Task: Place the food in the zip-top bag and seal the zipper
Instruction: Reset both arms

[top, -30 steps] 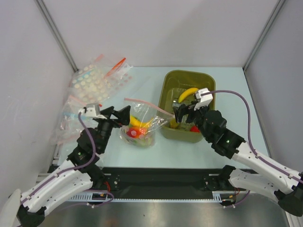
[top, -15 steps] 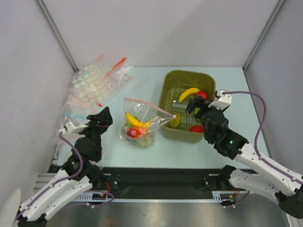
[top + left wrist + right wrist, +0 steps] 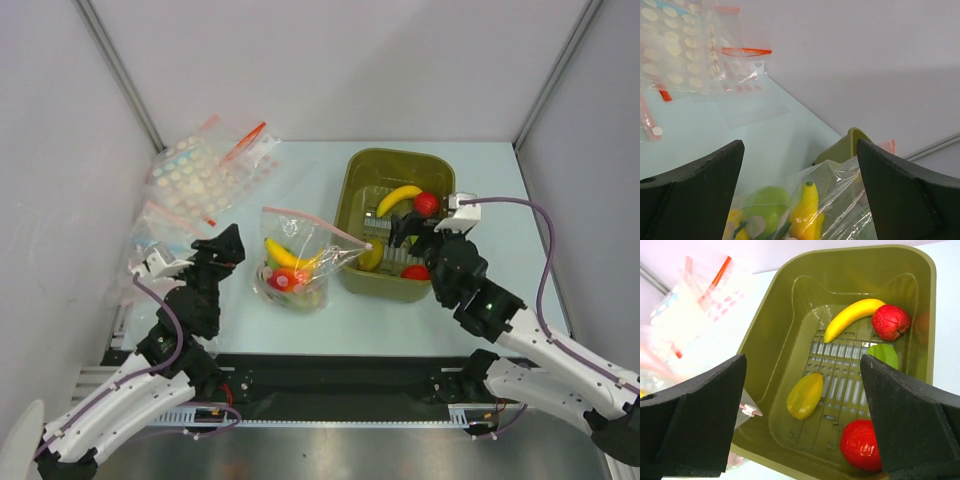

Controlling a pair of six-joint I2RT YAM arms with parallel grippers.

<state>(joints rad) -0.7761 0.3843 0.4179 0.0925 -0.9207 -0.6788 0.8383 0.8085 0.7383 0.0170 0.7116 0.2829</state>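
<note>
White walls close in a pale blue-green table. At its far left lies a loose heap of dotted bags, out of the way and not part of the job.

Just nearer, the left pincer hangs above the table with its jaws spread wide and nothing between them. It points at the zip-top bag from beside it, without touching, and looks placed to steady the bag or take its edge.

The bag sits mid-table, slumped but mouth up. Its zipper runs as a pink strip from the upper left down to the right, plainly unsealed. The right corner of the mouth rests against the olive tub, which seems to help prop the opening. A banana and a green apple show through the plastic, with something red below them.

The tub holds what is left to move: a second banana, a knobbly red fruit, a green piece, a yellow-green lemon and a red tomato.

The right pincer hovers over the tub, jaws wide apart and empty, apparently lining up on the lemon. The task reads as partly done, with sealing far off.
</note>
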